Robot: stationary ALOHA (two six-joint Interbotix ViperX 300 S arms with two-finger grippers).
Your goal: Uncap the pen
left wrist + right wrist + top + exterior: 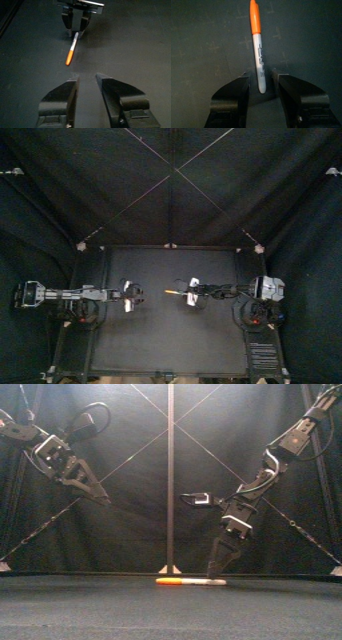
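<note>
Leaning down at the table [160,333], my right gripper [262,76] straddles the pen [258,50] lying bottom centre of the front view. Jaws are spread, I guess to clamp the barrel. My left gripper [87,77] hangs upper left, slightly spread, free for the orange cap [254,17].

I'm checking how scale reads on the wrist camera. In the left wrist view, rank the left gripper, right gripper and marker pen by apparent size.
1. left gripper: largest, though nearness to the camera inflates it.
2. right gripper: smaller, far across the table.
3. marker pen: smallest, a thin stick.
</note>
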